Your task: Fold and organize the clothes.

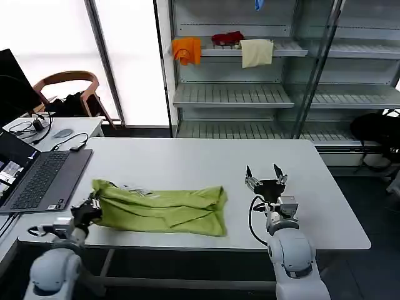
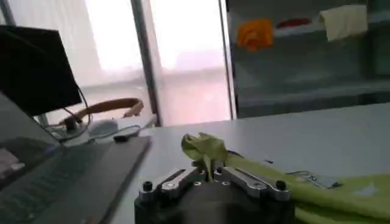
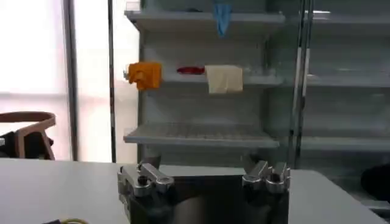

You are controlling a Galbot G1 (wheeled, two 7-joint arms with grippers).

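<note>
The left tool point(image 1: 92, 206) is low at the near-left, its fingers pinched together. The right tool point(image 1: 265, 175) rests apart, fingers spread wide and pointing away.

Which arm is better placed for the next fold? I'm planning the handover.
Probably left: the left gripper is shut on an edge of the lime yellow-green T-shirt, while the open right gripper hovers beside it, holding nothing.
</note>
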